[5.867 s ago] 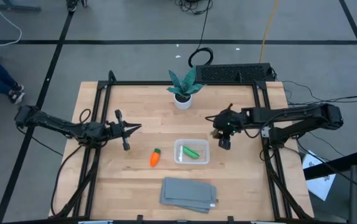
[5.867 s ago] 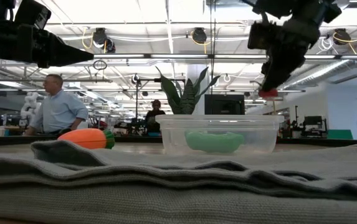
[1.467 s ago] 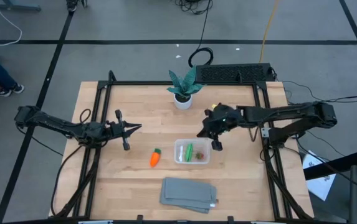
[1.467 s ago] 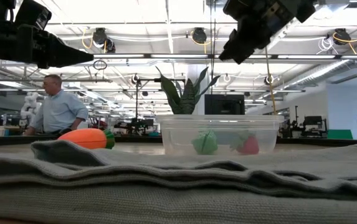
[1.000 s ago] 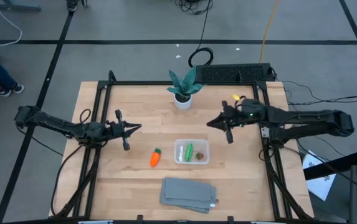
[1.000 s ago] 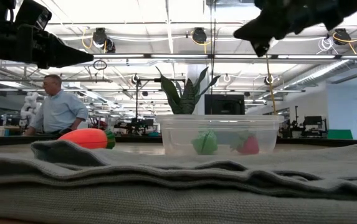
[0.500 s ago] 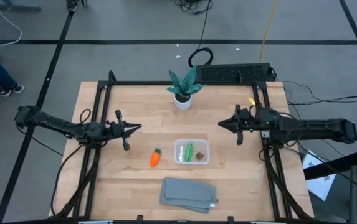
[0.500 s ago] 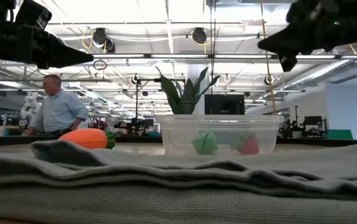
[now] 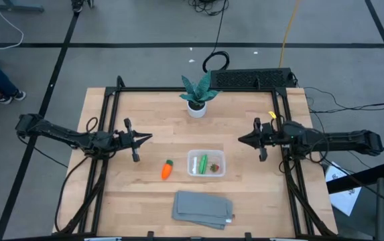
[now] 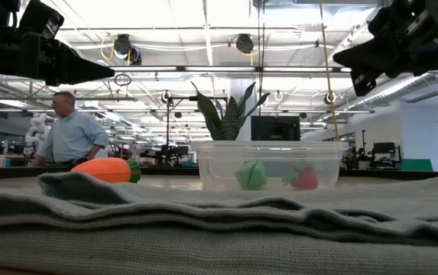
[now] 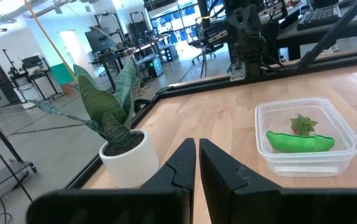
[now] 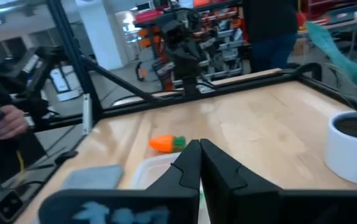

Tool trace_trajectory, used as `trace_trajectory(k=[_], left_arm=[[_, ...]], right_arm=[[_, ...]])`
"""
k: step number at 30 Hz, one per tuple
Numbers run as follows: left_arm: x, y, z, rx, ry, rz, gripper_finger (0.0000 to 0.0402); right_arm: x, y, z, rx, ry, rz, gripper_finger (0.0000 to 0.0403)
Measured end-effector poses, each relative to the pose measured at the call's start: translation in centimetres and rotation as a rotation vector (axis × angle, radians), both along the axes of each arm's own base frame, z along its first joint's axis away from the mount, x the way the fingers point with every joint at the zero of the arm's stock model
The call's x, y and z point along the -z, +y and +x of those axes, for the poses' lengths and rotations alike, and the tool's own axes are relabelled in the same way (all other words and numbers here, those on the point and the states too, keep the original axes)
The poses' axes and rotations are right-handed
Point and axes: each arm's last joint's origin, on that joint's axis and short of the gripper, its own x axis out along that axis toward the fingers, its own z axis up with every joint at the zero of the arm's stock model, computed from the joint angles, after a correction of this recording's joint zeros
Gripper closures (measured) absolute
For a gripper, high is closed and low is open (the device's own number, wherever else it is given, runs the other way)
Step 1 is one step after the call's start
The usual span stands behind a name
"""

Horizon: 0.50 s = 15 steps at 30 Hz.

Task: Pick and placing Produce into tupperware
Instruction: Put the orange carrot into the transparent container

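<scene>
Retreated right end effector (image 9: pixel 245 140); clear rounded tupperware (image 9: pixel 206 163) holds green pod (image 9: pixel 204 162).

Lighting is bright and even, supplied by ceiling lamps (image 10: pixel 243 43) that glare white in the low view. Shadows on the table (image 9: pixel 151 194) are faint. The cloth (image 10: pixel 203 229) is soft-focused; the right wrist view shows blur.

Left gripper (image 9: pixel 145 138), right gripper (image 9: pixel 244 140): raised, jaws seemingly closed.

Bare tabletop (image 9: pixel 259 181) lies open right of the tupperware (image 9: pixel 206 163); the cloth (image 9: pixel 203 207) seemingly sits just below it, the carrot (image 9: pixel 167 170) left, the plant (image 9: pixel 197 94) above.
</scene>
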Motion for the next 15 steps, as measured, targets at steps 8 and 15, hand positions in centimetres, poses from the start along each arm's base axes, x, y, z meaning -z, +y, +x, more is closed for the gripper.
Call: trace_trajectory(k=[8, 15], left_arm=[[0.0, 0.0, 0.0, 0.000, -0.001, -0.003, 0.0376], [0.0, 0.0, 0.0, 0.000, 0.000, 0.003, 0.0376]], right_arm=[[1.5, 0.0, -0.3, 0.014, -0.042, -0.023, 0.0403], [1.3, 0.1, -0.4, -0.004, -0.119, -0.040, 0.0403]])
